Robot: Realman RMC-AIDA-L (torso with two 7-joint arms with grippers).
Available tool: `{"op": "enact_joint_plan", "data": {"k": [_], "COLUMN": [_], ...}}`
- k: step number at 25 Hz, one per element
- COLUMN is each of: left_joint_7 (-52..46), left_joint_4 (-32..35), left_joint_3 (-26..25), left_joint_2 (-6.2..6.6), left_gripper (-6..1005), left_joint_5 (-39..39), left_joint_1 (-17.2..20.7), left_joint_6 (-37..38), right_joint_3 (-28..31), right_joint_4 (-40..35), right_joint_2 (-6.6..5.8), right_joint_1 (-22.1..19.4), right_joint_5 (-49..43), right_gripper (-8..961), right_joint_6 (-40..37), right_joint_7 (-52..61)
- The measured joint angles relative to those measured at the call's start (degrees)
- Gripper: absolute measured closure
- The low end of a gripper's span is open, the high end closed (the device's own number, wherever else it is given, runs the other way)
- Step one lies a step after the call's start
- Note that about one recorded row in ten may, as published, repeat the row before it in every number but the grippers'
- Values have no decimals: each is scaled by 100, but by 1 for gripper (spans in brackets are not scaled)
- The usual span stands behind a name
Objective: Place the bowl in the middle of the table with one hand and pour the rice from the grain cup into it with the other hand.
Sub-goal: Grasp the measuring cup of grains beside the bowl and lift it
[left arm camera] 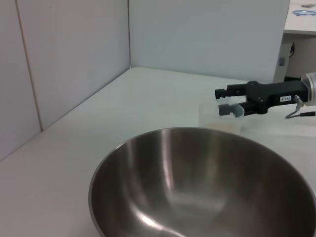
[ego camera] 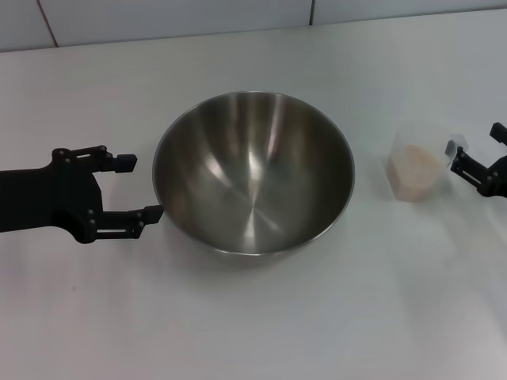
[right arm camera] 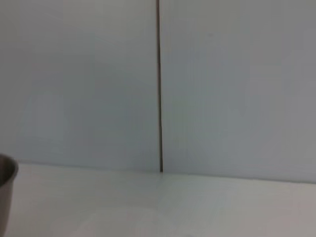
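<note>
The steel bowl [ego camera: 253,178] stands upright in the middle of the white table [ego camera: 261,324]. My left gripper [ego camera: 141,188] is open just left of the bowl; its near fingertip [ego camera: 154,212] touches the bowl's outer rim and the far one is apart from it. The clear grain cup [ego camera: 416,168] with pale rice [ego camera: 416,162] stands to the right of the bowl. My right gripper [ego camera: 478,148] is open at the cup's right side, close to its edge. The left wrist view shows the bowl [left arm camera: 197,187], the cup [left arm camera: 217,118] and the right gripper [left arm camera: 224,101].
A white panelled wall [ego camera: 174,16] runs along the table's far edge. The right wrist view shows the bowl's rim [right arm camera: 6,187], the tabletop [right arm camera: 173,207] and the wall. White table surface lies in front of the bowl.
</note>
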Motion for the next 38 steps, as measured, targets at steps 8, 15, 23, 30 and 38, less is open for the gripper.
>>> {"op": "enact_joint_plan", "data": {"k": [8,15,23,30,38], "left_joint_7": [-4,-4,-4,-4,-4], "left_joint_4": [-228,-293,-294,-279,-279], "left_joint_3": [1,1,1,1,1], "left_joint_2": [14,-6,-9,-9,-9], "left_gripper": [167,167,167,167,167], "left_joint_5": [30,215,218,218,228], "left_joint_1": [-123,-226,-231,-233,-259], "left_joint_6": [0,-5,6,9,18], "right_joint_3": [54,74,93,321,545], "right_joint_4": [79,422,450,435,429], "right_joint_2": [-1,2,1,-12,-18], "right_joint_1": [17,129,141,127,177], "right_joint_5": [0,0,0,-3,-4], "right_gripper": [277,534,790,899,946], "right_joint_6": [-11,214,169,-184,-964], "right_joint_7": [-75,-597,-670,-709,-749]}}
